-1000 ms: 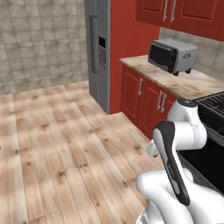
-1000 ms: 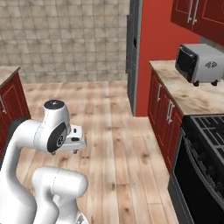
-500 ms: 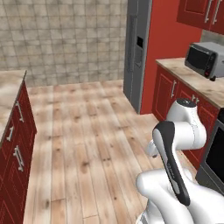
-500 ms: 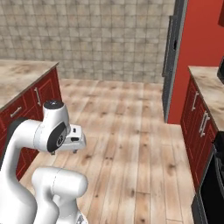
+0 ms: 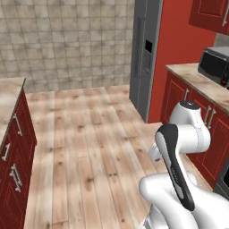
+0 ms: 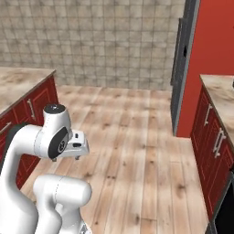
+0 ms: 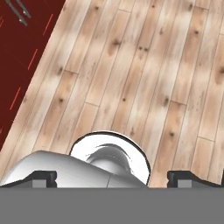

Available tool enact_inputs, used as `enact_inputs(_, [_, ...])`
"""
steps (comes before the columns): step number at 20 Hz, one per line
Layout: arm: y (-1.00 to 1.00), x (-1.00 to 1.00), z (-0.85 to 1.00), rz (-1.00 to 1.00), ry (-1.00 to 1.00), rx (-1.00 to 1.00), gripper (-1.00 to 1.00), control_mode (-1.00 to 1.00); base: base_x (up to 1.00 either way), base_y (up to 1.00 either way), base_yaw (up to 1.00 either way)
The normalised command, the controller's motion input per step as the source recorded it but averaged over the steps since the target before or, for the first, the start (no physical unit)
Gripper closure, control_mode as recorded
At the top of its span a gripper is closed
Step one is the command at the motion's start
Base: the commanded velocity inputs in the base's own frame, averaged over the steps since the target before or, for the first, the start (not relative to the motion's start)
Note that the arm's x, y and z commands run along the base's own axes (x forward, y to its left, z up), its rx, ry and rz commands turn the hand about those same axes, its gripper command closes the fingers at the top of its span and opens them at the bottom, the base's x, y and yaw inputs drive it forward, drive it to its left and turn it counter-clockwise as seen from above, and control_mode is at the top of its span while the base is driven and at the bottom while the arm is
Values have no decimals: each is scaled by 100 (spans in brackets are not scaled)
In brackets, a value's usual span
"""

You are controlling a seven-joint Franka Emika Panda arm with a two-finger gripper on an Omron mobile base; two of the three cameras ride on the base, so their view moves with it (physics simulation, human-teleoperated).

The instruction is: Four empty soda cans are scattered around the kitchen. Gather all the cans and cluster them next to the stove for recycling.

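Gripper [image 7: 113, 178] spread wide w/ nothing between its fingers, tips at far left and far right of hand view, pointing down at bare wood plank floor [image 7: 144, 74]; a dark red cabinet front [image 7: 19, 57] w/ a metal handle cut off at the top-left corner.

In right base view the hand [image 6: 77, 146] is tucked close to the arm's upper joint, high over the floor [image 6: 137, 151]; its fingers are too small to make out there. In left base view the arm's own links mostly cover the hand.

Kitchen: red cabinets [image 5: 192, 125] under a beige marble counter [image 5: 201, 82] on the right, tan tiled back wall [image 5: 67, 40], tall grey fridge [image 5: 144, 53] beside a red panel. A dark countertop oven [image 5: 214, 67] is cut off at the right edge of left base view. Another red cabinet run w/ marble top [image 6: 20, 84] on the left, partly cropped. A dark appliance edge [image 6: 224, 215] at bottom right of right base view, too cropped to identify.
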Motion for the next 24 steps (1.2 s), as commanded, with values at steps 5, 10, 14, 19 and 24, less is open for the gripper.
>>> enact_inputs(5, [0,0,0,0,0,0,-100,100,100,1,1])
enact_inputs(10, [0,0,0,0,0,0,-100,100,100,0,0])
enact_inputs(14, [0,0,0,0,0,0,-100,100,100,0,0])
enact_inputs(19, [0,0,0,0,0,0,-100,100,100,1,0])
enact_inputs(24, [0,0,0,0,0,0,-100,100,100,18,0])
